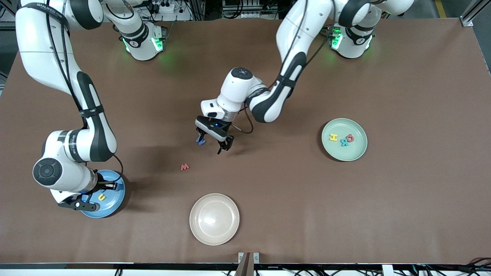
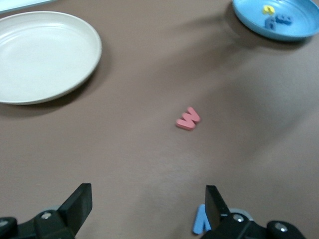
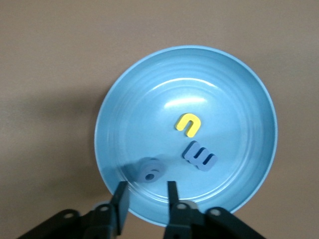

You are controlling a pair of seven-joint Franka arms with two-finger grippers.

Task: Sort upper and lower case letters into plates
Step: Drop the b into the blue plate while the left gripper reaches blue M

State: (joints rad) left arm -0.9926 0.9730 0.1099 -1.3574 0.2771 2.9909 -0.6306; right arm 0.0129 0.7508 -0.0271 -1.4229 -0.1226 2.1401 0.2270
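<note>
My left gripper [image 1: 213,142] hangs open low over the table's middle, nothing between its fingers [image 2: 82,199]. A small blue letter [image 2: 200,221] lies on the table beside one finger. A red w [image 1: 185,166] lies nearer to the front camera. My right gripper [image 3: 147,185] is open over the blue plate [image 3: 239,99], which holds a yellow u [image 3: 189,124], a blue w [image 3: 200,156] and a blurred blue g [image 3: 148,170] just off the fingertips. The mint green plate [image 1: 358,151] holds a yellow H [image 1: 333,137], a teal R [image 1: 344,142] and a red Q [image 1: 350,137].
A beige plate [image 1: 214,219] with nothing in it sits near the front edge, nearer to the camera than the red w. The blue plate [image 1: 115,201] is toward the right arm's end, the green plate toward the left arm's end.
</note>
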